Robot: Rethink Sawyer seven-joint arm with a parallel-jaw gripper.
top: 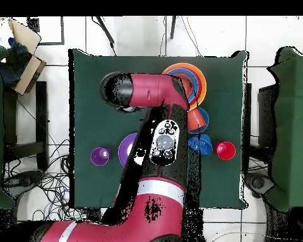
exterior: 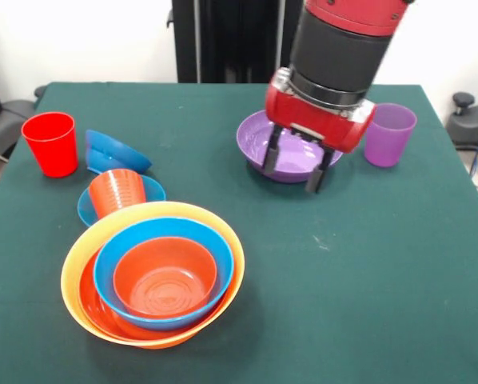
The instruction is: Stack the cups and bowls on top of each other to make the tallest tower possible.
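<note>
The red and black gripper (exterior: pixel 296 163) hangs over the large glossy purple plastic bowl (exterior: pixel 263 144), its two dark fingers (exterior: pixel 272 149) spread apart and reaching down into the bowl's hollow, holding nothing; the bowl holds nothing else that can be seen. In the front view, just beside this bowl at its 3 o'clock, stands the translucent purple plastic cup (exterior: pixel 389 134), upright, mouth up, apart from the bowl. Well apart, toward 7 o'clock from the gripper, sits the tower (exterior: pixel 153 272): the large yellow-orange plastic bowl (exterior: pixel 223 226) as the outermost and lowest piece, a red-orange bowl (exterior: pixel 95 304) nested inside it, a light blue bowl (exterior: pixel 111 264) inside that, and a small orange bowl (exterior: pixel 165 276) innermost, all mouth up and glossy. Touching the tower's rim at its 11 o'clock, a ribbed orange-red plastic cup (exterior: pixel 116 192) rests in a small light blue bowl (exterior: pixel 153 190). Just beyond it, at 12 o'clock, a small dark blue bowl (exterior: pixel 111 152) lies tipped on its side. At that bowl's 9 o'clock, just beside it, a red plastic cup (exterior: pixel 51 142) stands upright and empty. All pieces rest on the dark green table (exterior: pixel 367 272). In the overhead view the arm covers most of the purple bowl (top: pixel 126 150).
</note>
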